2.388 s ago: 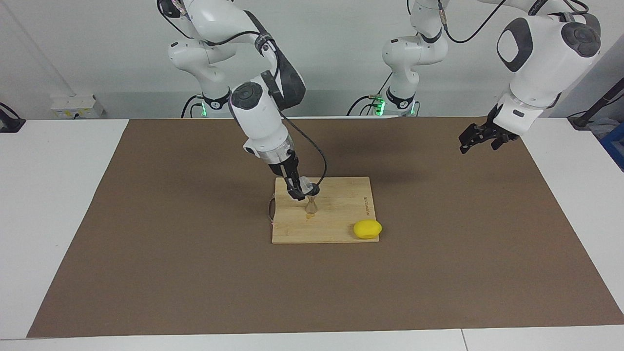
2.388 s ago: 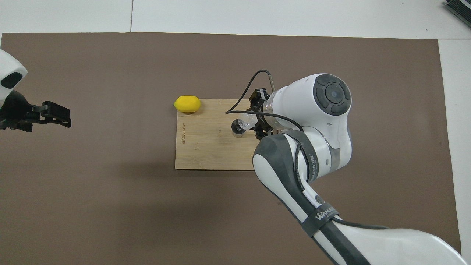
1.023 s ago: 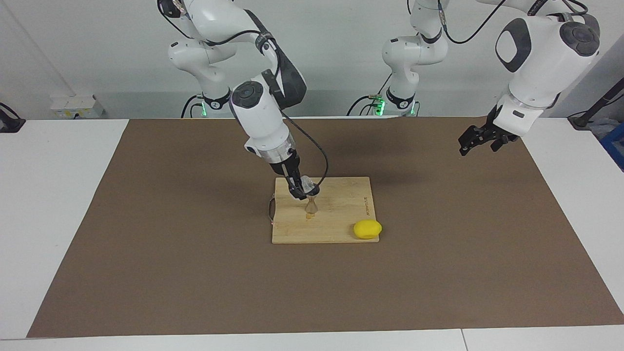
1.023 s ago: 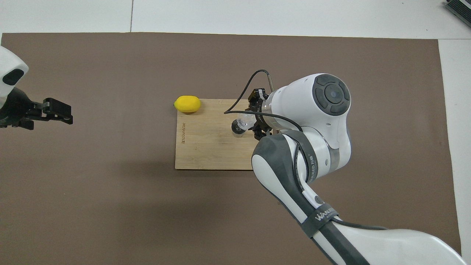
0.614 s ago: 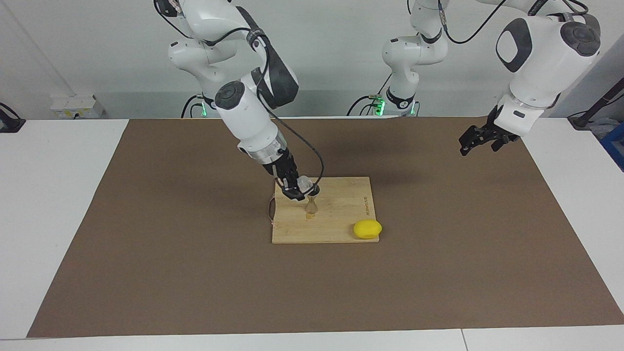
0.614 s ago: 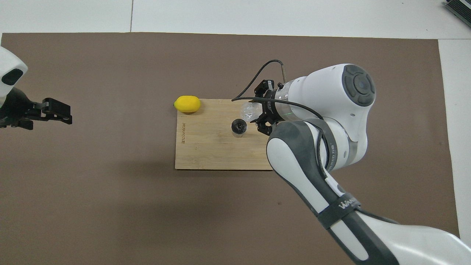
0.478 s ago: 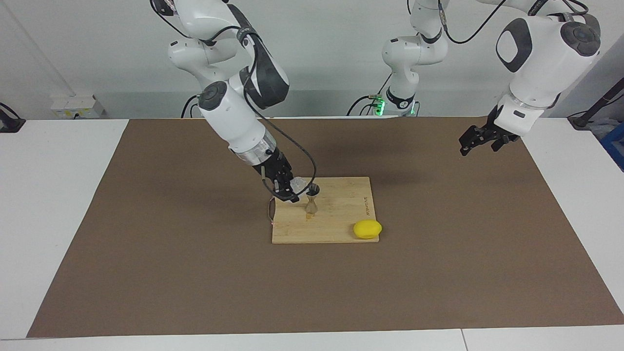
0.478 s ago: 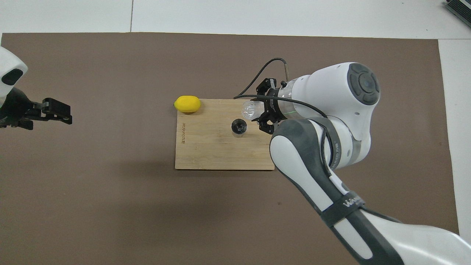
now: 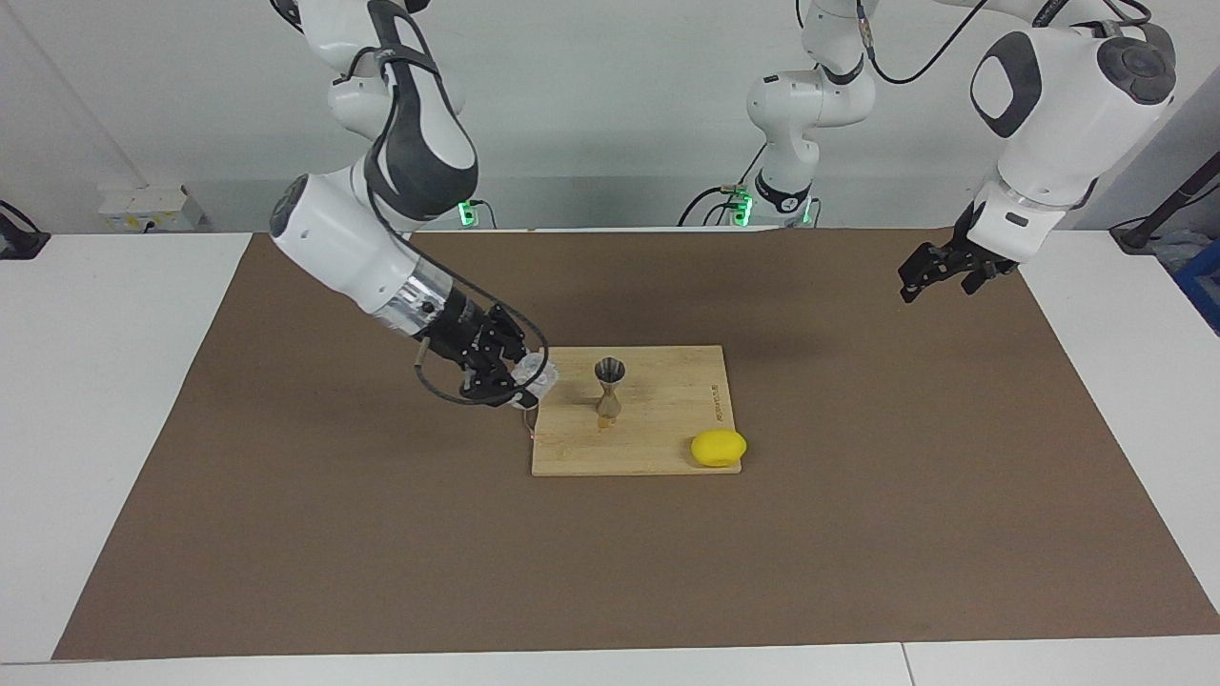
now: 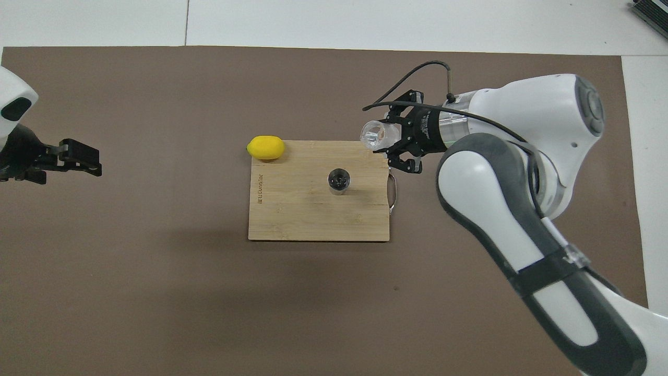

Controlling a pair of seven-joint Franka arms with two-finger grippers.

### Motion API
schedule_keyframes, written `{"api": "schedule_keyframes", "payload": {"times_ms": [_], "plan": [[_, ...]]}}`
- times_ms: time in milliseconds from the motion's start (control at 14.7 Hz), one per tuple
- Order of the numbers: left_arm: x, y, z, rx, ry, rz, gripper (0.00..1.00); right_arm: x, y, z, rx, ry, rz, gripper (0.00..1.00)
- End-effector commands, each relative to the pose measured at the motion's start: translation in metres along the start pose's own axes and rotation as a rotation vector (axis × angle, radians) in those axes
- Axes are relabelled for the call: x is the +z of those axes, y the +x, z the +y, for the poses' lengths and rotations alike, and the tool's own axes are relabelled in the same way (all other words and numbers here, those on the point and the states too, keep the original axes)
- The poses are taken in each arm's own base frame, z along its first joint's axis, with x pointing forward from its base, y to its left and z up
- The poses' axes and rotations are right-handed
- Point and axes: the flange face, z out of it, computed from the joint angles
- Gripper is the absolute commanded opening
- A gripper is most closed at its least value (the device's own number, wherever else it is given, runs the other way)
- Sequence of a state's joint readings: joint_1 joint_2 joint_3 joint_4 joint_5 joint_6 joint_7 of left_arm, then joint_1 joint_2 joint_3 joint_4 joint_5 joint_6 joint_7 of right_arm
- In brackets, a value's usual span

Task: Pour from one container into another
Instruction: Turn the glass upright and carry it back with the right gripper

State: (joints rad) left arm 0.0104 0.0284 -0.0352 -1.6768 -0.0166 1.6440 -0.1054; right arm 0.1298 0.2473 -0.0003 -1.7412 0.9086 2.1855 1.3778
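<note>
Right claw (image 9: pixel 515 381) clamped on the small clear glass cup (image 9: pixel 536 378), raised over the cutting board (image 9: pixel 658 448) edge at the right arm's end, by the board's metal handle loop (image 10: pixel 392 190). Cup tipped about halfway over, long axis slanting, mouth toward 9 o'clock in the overhead view (image 10: pixel 377 135), toward 3 o'clock in the facing view, base tucked back into the claw. Metal jigger (image 9: pixel 608 387) upright at about the middle of the board, long axis vertical, open cone upward, dark round mouth plain from overhead (image 10: pixel 339 180); well apart from the cup, at roughly 7 o'clock from it in the overhead view. Yellow lemon (image 9: pixel 719 448) at the board's corner farthest from the robots, toward the left arm's end, at 10 o'clock from the jigger overhead. Brown mat (image 9: pixel 858 534) under the board, covering most of the white surface (image 9: pixel 95 381). Left claw (image 9: pixel 939 269) waiting with fingers spread apart and gripping nothing, over the mat near the left arm's end.
</note>
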Motion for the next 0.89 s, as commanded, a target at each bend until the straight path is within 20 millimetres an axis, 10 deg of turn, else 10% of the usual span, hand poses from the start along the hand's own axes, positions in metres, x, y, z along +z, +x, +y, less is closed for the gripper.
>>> {"api": "schedule_keyframes", "payload": {"times_ms": [0,341,819], "plan": [[-0.007,-0.004,-0.002,-0.015,0.018,0.01,1.0,-0.024,0.039,0.0,0.042,0.034,-0.08,0.0],[-0.011,-0.004,-0.002,-0.002,0.017,0.014,1.0,-0.052,0.139,-0.004,0.097,0.127,-0.215,0.0],[-0.006,-0.01,-0.004,-0.007,0.023,-0.038,1.0,-0.037,0.26,0.021,0.087,0.111,-0.324,0.0]]}}
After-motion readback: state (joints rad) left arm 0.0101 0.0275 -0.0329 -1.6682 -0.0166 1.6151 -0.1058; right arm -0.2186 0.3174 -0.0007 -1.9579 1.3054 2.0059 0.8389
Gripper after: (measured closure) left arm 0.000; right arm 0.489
